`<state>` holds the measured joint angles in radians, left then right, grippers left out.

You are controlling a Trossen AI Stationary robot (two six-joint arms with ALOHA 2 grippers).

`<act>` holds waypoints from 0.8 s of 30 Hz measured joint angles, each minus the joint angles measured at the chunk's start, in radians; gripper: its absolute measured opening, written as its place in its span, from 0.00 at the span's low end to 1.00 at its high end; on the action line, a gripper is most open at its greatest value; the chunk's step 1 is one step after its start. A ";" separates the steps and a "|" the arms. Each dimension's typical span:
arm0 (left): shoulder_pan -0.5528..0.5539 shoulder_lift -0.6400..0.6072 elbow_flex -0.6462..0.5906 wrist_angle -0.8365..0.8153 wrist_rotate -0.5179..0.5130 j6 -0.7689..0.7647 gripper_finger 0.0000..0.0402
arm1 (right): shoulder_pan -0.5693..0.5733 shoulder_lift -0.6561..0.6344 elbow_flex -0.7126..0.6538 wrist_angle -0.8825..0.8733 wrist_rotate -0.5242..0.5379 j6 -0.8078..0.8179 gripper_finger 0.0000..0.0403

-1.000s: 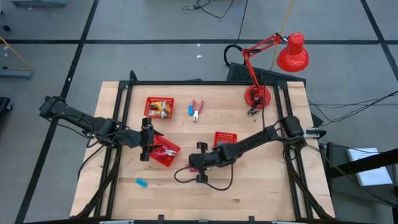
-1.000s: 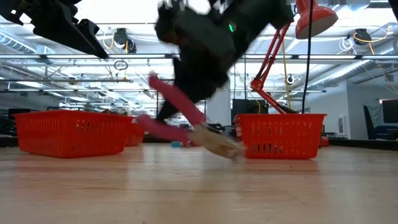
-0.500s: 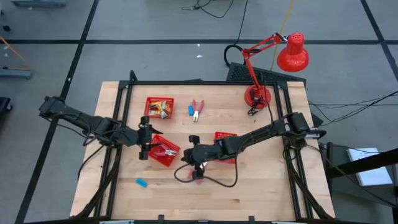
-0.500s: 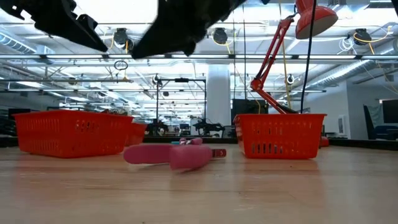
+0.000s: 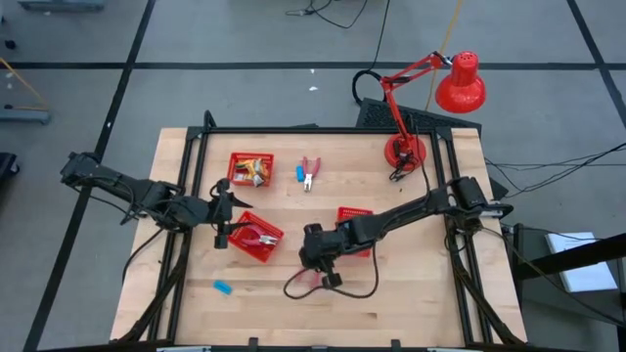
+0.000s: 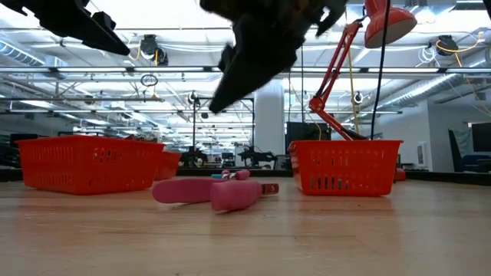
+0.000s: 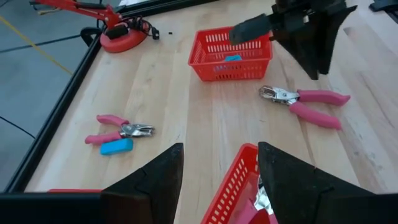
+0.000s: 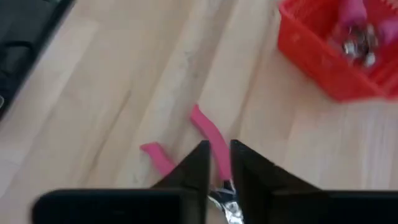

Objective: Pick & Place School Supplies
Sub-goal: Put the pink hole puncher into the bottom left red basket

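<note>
A pink-handled tool (image 6: 211, 192) lies flat on the table between two red baskets and also shows in the left wrist view (image 7: 306, 103). My right gripper (image 8: 218, 169) hangs above it (image 6: 238, 73), its fingers a narrow gap apart and holding nothing. Through that gap one pink handle (image 8: 210, 138) is visible on the wood below. My left gripper (image 7: 219, 177) stands open over the left rim of a red basket (image 5: 256, 238) that holds another pink tool. A light-blue block (image 5: 223, 286) rests near the front left.
A red basket (image 5: 249, 168) of supplies stands at the far left. Another red basket (image 7: 233, 53) on the right holds a blue block. A pink tool (image 7: 118, 128) and a blue block (image 7: 116, 146) lie at the far middle. The red lamp (image 5: 406, 152) stands at the far right.
The pink tool hung tilted from my right gripper with its metal tip at the table. It has dropped out of the hold and now lies flat on the wood. My right gripper has risen above it and rolled about its own axis.
</note>
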<state>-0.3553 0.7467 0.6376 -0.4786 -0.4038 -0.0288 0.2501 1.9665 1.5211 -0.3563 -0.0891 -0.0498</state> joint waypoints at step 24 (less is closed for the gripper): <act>0.003 0.000 0.000 0.009 -0.026 0.001 0.52 | 0.041 0.169 0.003 0.056 0.115 -0.070 0.53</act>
<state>-0.3519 0.7471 0.6376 -0.4692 -0.4299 -0.0280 0.2912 2.1352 1.5238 -0.3008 0.0258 -0.1195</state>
